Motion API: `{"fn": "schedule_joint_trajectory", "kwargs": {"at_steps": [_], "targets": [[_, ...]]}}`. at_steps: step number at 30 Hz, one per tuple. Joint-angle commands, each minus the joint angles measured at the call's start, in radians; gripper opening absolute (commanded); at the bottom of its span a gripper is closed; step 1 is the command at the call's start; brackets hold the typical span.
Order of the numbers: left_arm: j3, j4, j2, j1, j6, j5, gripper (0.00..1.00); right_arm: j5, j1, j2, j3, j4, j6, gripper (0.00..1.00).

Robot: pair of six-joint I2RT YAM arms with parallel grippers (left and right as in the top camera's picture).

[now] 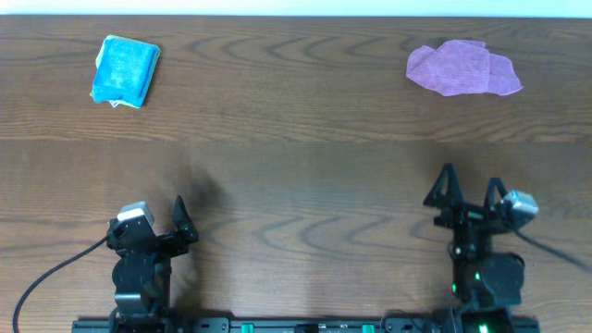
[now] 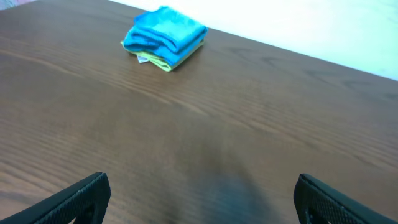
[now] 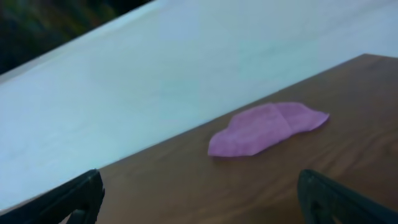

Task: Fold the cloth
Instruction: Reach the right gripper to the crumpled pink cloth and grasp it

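Observation:
A purple cloth point(image 1: 462, 68) lies loosely crumpled, unfolded, at the far right of the wooden table; it also shows in the right wrist view point(image 3: 264, 129). A blue cloth point(image 1: 125, 70) sits folded on a yellow one at the far left, also in the left wrist view point(image 2: 165, 34). My left gripper point(image 1: 180, 219) is open and empty near the front left edge, its fingers in the left wrist view point(image 2: 199, 199). My right gripper point(image 1: 470, 190) is open and empty near the front right, well short of the purple cloth, its fingers in the right wrist view point(image 3: 199, 196).
The brown wooden table point(image 1: 296, 176) spans the whole view. A white wall or surface runs behind its far edge point(image 3: 155, 81). The arm bases stand at the front edge.

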Motion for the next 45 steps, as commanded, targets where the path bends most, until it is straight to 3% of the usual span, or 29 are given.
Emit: {"fn": "schedule_joint_trajectory", "kwargs": {"at_steps": [1, 4, 11, 17, 20, 25, 27, 30, 35, 38, 45], "targets": [[-0.021, -0.007, -0.005, 0.002, 0.004, -0.014, 0.95, 0.003, -0.019, 0.209, 0.009, 0.158, 0.025, 0.99], [-0.021, -0.007, -0.005, 0.002, 0.003, -0.014, 0.95, -0.026, -0.019, 0.465, 0.075, 0.311, 0.025, 0.99], [-0.021, -0.007, -0.005, 0.002, 0.003, -0.014, 0.95, -0.133, -0.019, 0.816, 0.263, 0.323, 0.025, 0.99], [-0.021, -0.007, -0.005, 0.002, 0.003, -0.014, 0.95, -0.487, -0.003, 0.869, 0.267, 0.266, 0.026, 0.99], [-0.021, -0.007, -0.005, 0.002, 0.003, -0.014, 0.95, -0.478, -0.004, 0.871, 0.267, 0.307, 0.069, 0.99], [-0.021, -0.007, -0.005, 0.002, 0.003, -0.014, 0.95, -0.472, -0.015, 0.871, 0.267, 0.531, 0.124, 0.99], [-0.021, -0.007, -0.005, 0.002, 0.003, -0.014, 0.95, -0.356, -0.019, 0.876, 0.272, 0.551, 0.122, 0.99], [-0.021, -0.007, -0.005, 0.002, 0.004, -0.014, 0.95, -0.187, -0.053, 0.919, 0.349, 0.406, 0.089, 0.99], [-0.021, -0.007, -0.005, 0.002, 0.003, -0.014, 0.95, -0.261, -0.169, 1.095, 0.667, 0.022, -0.078, 0.99], [-0.021, -0.007, -0.005, 0.002, 0.003, -0.014, 0.95, -0.259, -0.200, 1.199, 0.830, -0.122, -0.142, 0.99], [-0.021, -0.007, -0.005, 0.002, 0.003, -0.014, 0.95, -0.232, -0.235, 1.419, 1.030, -0.147, -0.171, 0.99]]}}
